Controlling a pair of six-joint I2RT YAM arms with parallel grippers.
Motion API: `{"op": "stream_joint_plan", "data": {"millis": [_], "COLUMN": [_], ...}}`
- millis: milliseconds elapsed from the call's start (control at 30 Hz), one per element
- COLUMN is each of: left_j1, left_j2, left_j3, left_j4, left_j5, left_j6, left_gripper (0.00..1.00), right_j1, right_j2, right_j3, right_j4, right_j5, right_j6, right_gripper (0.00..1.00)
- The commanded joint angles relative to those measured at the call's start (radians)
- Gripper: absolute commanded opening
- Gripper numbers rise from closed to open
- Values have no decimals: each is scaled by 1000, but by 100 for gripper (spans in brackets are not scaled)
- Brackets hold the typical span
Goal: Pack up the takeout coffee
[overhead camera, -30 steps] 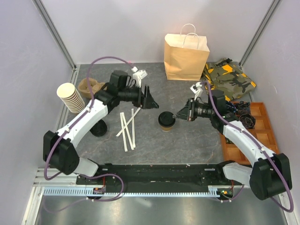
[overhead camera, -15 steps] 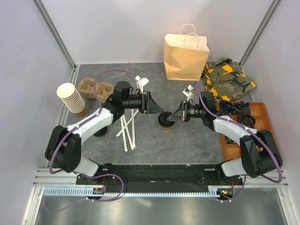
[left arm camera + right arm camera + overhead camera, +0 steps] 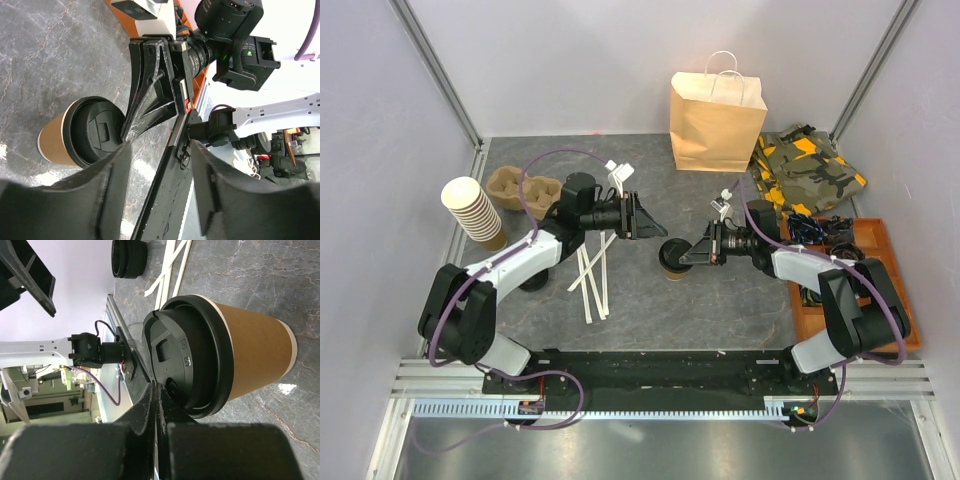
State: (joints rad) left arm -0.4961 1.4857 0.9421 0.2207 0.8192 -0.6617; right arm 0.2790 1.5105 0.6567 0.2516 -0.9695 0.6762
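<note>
The takeout coffee (image 3: 672, 262) is looking light, thin-walled, crushable — best gripped gently mid-wall; the right gripper (image 3: 685, 256) is resting pinched together at its lid (image 3: 175, 360), the left gripper (image 3: 658, 227) hanging apart.

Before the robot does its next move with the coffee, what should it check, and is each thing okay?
1. The takeout coffee stands upright on the table: ok.
2. The black lid sits on the cup: ok. Whether it is pressed on tight: cannot tell.
3. The right gripper has hold of the cup: not ok. Its fingers are shut together with their tips against the lid and nothing between them.
4. The left gripper is open for a grab: ok. It is beside the cup, not around it.
5. The paper bag stands upright at the back: ok.
6. The bag's mouth is open: cannot tell.
</note>
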Motion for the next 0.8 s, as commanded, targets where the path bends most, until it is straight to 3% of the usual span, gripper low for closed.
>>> {"op": "stream_joint_plan", "data": {"millis": [0, 200, 433, 500, 633, 667, 767], "left_j1": [5, 5, -18, -35, -61, -117, -180], "left_j2": [21, 39, 71, 67, 48, 27, 28], "left_j3": [-9, -3, 41, 114, 253, 292, 343], "left_j4": [51, 19, 25, -134, -492, -588, -699], "left_j5": [20, 1, 81, 28, -162, -328, -475], "left_j6": [-36, -27, -32, 40, 346, 452, 554], "left_gripper": [53, 42, 19, 18, 15, 15, 17], "right_j1": [-18, -18, -18, -20, -17, -17, -17], "right_j2": [33, 30, 40, 53, 71, 73, 77], "right_j3": [1, 7, 14, 21, 49, 52, 55], "right_j4": [-11, -38, -52, -70, -109, -112, -110], "right_j5": [2, 9, 37, 44, 55, 60, 66], "right_j6": [-46, -64, -72, -75, -86, -80, -75], "right_gripper": [0, 0, 0, 0, 0, 0, 0]}}
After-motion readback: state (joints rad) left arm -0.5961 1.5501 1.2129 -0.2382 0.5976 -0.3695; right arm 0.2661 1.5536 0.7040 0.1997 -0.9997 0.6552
